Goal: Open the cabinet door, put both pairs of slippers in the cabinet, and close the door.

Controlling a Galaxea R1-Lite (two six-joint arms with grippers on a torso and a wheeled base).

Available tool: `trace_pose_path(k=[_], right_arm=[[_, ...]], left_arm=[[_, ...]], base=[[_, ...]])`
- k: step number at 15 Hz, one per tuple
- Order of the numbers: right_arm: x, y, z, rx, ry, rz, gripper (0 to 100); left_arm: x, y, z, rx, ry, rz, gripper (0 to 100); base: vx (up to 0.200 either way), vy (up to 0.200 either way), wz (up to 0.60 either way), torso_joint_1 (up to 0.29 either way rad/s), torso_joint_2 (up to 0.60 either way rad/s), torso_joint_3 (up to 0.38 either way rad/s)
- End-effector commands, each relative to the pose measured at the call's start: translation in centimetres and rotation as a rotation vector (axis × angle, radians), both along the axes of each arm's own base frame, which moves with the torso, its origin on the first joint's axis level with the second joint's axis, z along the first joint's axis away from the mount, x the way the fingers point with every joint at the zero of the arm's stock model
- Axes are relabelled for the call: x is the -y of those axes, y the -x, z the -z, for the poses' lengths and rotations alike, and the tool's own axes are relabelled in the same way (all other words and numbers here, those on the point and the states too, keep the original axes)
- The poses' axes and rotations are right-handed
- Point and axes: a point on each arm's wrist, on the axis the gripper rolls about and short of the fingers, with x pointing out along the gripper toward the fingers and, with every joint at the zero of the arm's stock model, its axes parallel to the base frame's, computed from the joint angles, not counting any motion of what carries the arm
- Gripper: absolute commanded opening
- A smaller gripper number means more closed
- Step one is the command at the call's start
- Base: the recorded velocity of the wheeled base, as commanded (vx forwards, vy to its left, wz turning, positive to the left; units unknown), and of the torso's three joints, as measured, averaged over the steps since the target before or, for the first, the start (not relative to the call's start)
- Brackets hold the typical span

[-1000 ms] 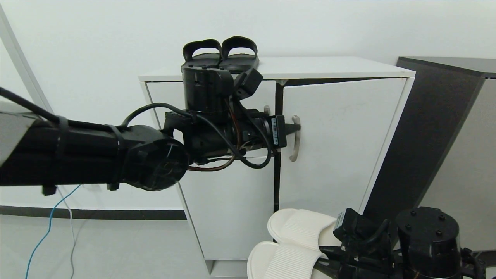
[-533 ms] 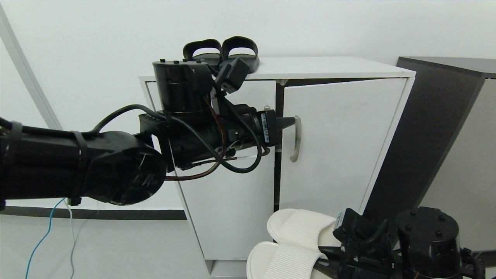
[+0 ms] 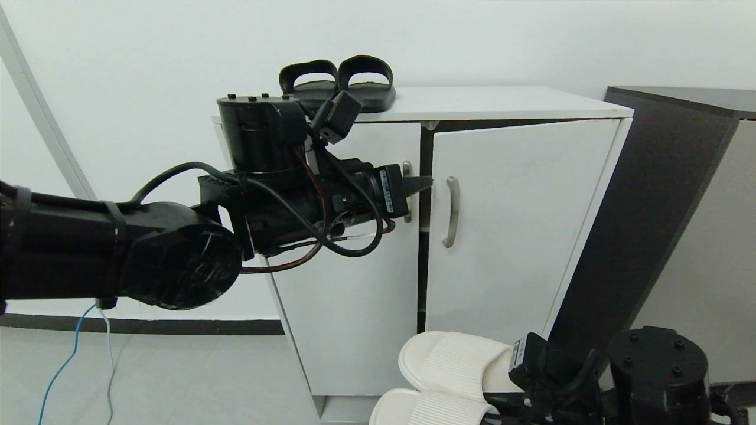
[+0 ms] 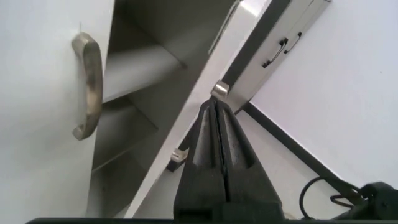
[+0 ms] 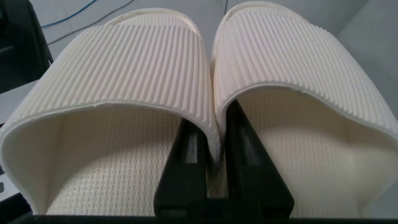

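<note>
The left hand (image 3: 423,182) has its fingers pressed together, grasping nothing. Its tip is at the gap between the two doors of the cabinet (image 3: 502,104), just left of the handle (image 3: 451,211) on the right door (image 3: 520,236) — likely placed to hook the edge, since that door stands slightly ajar with shelves showing inside. Low and near, the right hand (image 5: 214,140) pinches the inner walls of the white slippers (image 5: 124,68) together — one grip carries the pair. The black slippers (image 3: 336,75) sit on the cabinet top.
</note>
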Motion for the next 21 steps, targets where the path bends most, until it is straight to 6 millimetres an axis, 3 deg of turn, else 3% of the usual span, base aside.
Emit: trace_pose_path(k=[1,5,11,16,21], right_arm=[[0.0,0.2,-0.1,0.003,-0.003,-0.004,0],[0.0,0.2,0.0,-0.001,0.003,-0.007,0],[-0.1,0.4,0.1,-0.003,0.007,-0.015,0],[-0.1,0.4,0.3,0.013,0.024,-0.028,0],[-0.3,0.7,0.6,0.008,0.035,-0.040,0]], left_arm=[[-0.3,-0.5,0.0,0.000,0.001,-0.012,0],[-0.8,-2.2,-0.3,0.016,0.011,-0.055,0],[1.4,-5.1,1.1,0.012,0.001,-0.039,0],[2.0,-4.1,1.4,0.003,-0.006,-0.021,0],[2.1,0.1,1.3,0.037,-0.019,0.047,0]], base=[[0.000,0.000,0.00,0.000,0.00,0.000],[0.000,0.000,0.00,0.000,0.00,0.000],[0.000,0.000,0.00,0.000,0.00,0.000],[-0.080,0.000,0.00,0.001,0.00,0.002],[-0.200,0.000,0.00,0.003,0.00,0.003]])
